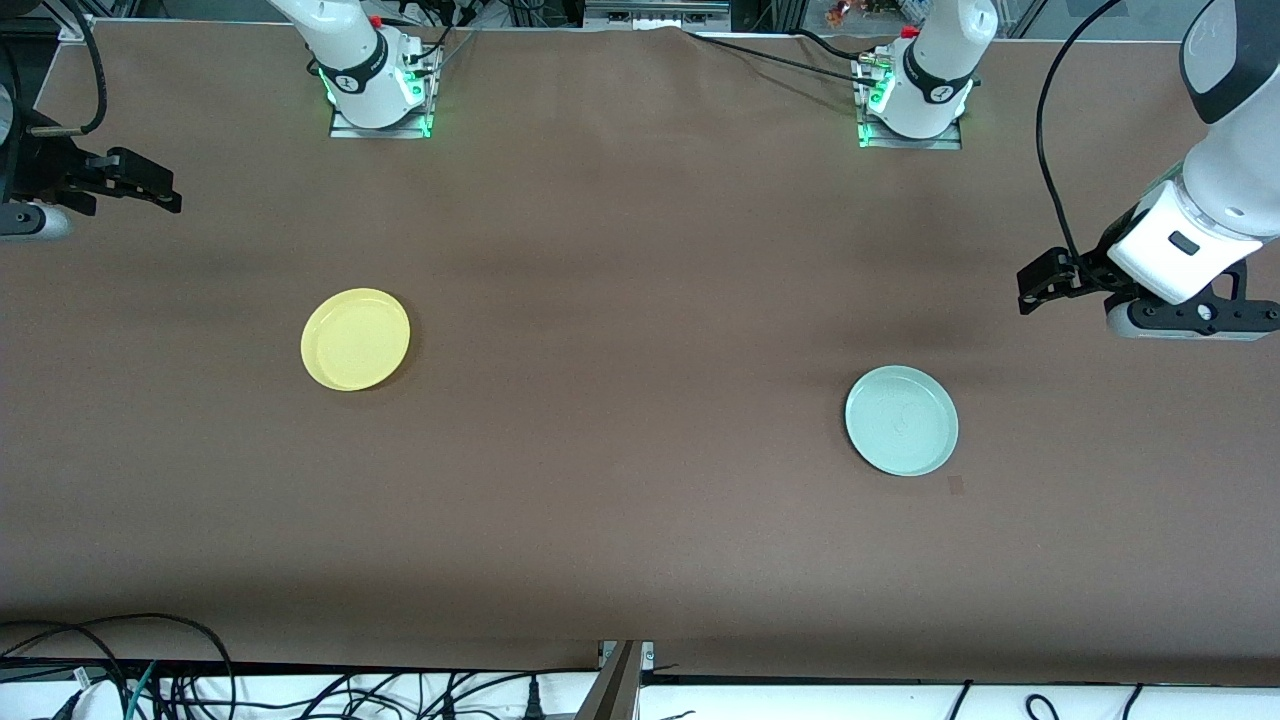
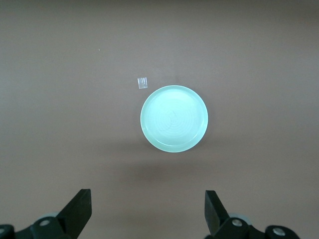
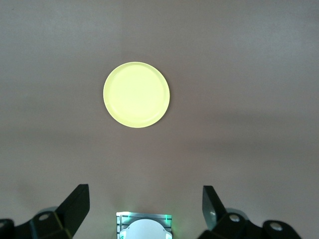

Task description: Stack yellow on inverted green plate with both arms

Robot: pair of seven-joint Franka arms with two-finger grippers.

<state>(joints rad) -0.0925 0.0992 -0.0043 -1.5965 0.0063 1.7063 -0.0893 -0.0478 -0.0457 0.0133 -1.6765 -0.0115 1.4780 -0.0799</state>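
I see the yellow plate (image 1: pixel 355 339) lying flat on the brown table (image 1: pixel 640 520) toward the right arm's end, and the green plate (image 1: pixel 901 420) rim-up toward the left arm's end, nearer the front camera. They sit well apart, with bare cloth around each rim. My left hand (image 1: pixel 1040 285) hangs spread wide above its table end; my right hand (image 1: pixel 145 185) likewise. The left wrist and front views resolve a small pale patch (image 2: pixel 143 82) just beside the green plate.

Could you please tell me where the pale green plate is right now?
The round pale mint-green plastic plate lies on the brown table toward the left arm's end, nearer the front camera than the yellow plate.
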